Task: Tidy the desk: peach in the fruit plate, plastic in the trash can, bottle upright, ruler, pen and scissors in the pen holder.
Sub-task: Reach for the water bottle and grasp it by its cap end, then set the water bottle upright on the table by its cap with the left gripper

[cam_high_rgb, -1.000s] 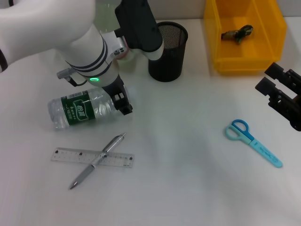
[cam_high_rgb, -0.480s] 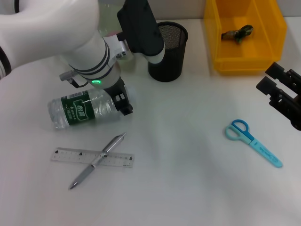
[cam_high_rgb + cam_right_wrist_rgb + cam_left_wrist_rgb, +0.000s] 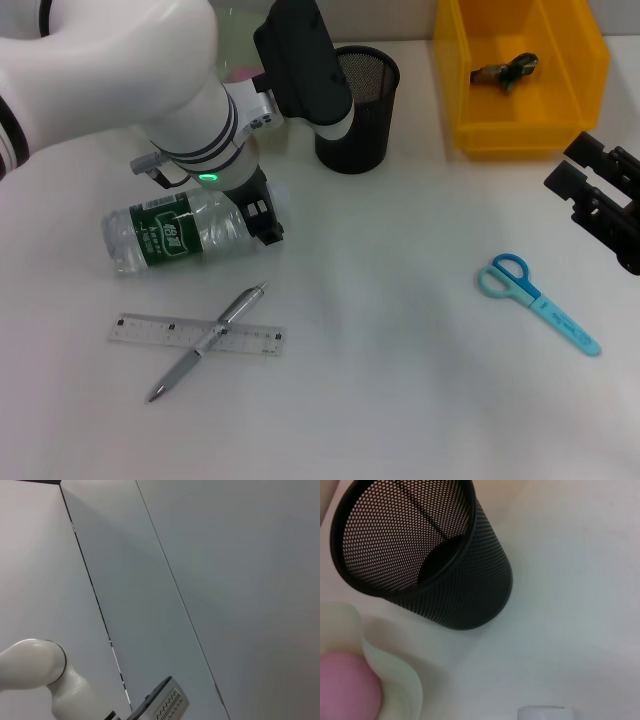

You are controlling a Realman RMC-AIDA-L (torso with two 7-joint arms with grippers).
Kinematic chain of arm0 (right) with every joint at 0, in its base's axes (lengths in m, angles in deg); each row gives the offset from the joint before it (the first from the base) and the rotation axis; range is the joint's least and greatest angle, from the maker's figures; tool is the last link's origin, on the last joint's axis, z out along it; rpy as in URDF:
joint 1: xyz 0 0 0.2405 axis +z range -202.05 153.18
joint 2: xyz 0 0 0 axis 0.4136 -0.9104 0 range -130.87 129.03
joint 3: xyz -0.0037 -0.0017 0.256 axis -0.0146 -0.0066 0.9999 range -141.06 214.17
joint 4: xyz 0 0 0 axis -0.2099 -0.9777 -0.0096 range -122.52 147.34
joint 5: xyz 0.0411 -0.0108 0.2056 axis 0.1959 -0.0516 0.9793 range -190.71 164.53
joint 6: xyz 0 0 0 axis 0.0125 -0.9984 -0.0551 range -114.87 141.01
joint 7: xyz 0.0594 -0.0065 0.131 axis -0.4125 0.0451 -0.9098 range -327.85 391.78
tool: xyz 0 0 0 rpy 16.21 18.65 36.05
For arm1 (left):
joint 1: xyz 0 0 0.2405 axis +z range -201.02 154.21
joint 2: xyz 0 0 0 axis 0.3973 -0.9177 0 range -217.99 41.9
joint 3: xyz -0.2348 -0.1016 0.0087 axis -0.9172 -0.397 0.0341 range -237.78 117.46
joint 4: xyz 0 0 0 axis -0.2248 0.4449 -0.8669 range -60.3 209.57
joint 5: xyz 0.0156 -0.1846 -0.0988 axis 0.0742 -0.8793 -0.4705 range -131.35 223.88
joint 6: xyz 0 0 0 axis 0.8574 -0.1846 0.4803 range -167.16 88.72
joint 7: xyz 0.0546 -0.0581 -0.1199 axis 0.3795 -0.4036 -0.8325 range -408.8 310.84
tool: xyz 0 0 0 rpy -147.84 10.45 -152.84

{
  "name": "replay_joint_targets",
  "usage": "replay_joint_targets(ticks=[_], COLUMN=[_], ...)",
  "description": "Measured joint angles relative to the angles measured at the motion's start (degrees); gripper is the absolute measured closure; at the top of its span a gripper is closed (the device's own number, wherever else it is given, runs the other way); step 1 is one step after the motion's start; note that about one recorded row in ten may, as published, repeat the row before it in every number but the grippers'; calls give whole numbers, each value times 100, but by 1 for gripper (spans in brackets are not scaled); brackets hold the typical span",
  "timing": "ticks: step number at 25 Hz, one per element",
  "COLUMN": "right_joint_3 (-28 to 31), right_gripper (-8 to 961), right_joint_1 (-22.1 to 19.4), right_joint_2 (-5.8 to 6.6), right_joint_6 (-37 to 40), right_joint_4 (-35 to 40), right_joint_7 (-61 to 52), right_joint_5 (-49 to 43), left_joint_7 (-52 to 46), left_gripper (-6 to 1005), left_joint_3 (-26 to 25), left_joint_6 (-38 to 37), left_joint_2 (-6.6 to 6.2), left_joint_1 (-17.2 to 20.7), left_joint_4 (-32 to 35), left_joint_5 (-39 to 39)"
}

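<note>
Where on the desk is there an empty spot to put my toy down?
The big bare patch lies in the middle, between the pen and the scissors, below the pen holder. It is crowded around the lying bottle, where the left hand sits, and the ruler.

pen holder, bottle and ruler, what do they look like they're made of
Pen holder: likely metal mesh, matte black; fine perforations let light through in the left wrist view.
Bottle: clear thin plastic, glossy, with a green printed label; the desk shows through it.
Ruler: transparent plastic, probably acrylic; printed marks along its edge and the desk visible through it.
</note>
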Motion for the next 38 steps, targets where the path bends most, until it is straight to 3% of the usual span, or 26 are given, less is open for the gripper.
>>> replay_joint_targets(ticks=[21,30,38], right_joint_3=[10,9,18], right_gripper=[360,360,360], right_joint_1=[14,26,39], right_joint_2=[0,0,0], right_joint_6=[-28,-64,-65], right_joint_4=[-4,-4,6], right_joint_7=[0,0,0], right_joint_5=[29,43,55], left_joint_7=[-5,-154,-126], left_gripper=[555,556,556], left_joint_3=[-49,-151,-662], left_joint_6=[27,-350,-634], left_joint_2=[0,-5,-32], left_joint_1=[57,331,881], left_joint_4=[177,1070,2298], left_joint_5=[61,206,255])
